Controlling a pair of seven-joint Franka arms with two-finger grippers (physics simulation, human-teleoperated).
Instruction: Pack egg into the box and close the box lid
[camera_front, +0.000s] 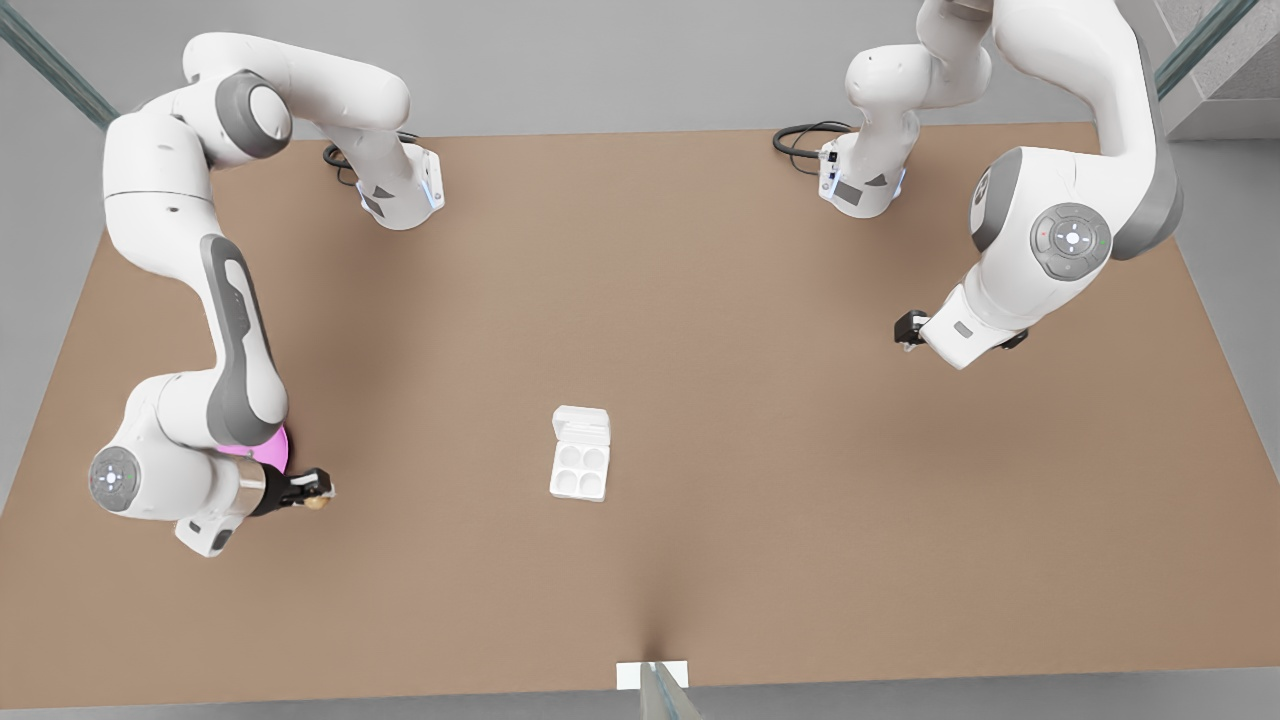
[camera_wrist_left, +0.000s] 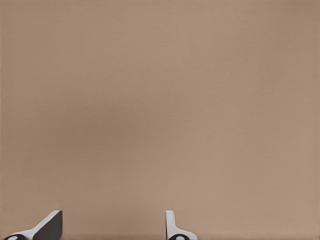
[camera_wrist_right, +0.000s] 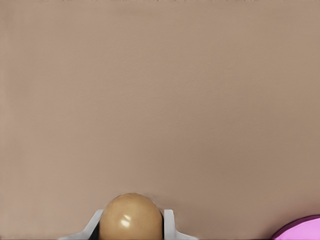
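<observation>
Two arms stand over a brown table (camera_front: 700, 300). The right hand (camera_front: 318, 493) sits low at the front view's left, near the table's left edge, its fingers (camera_wrist_right: 169, 222) clamped on either side of the egg (camera_wrist_right: 131, 216); in the front view the egg (camera_front: 317, 502) shows as a small tan spot at the fingertips, held clear of the box. A pink plate (camera_front: 262, 452) lies just behind that hand, largely hidden by the arm, and its rim (camera_wrist_right: 300, 229) shows at a corner of the right wrist view. The left hand (camera_front: 908, 330) hangs at the front view's right, well apart from everything else, with its fingers (camera_wrist_left: 172, 225) spread apart and nothing between them, bare table beneath. The box (camera_front: 579, 470) rests near the middle of the table, well apart from both hands, with open tabletop on all sides. Its four round hollows hold nothing. The box lid (camera_front: 581, 427) is folded back on the far short edge, lying open. A small white tab (camera_front: 652, 675) sits at the table's near edge.
</observation>
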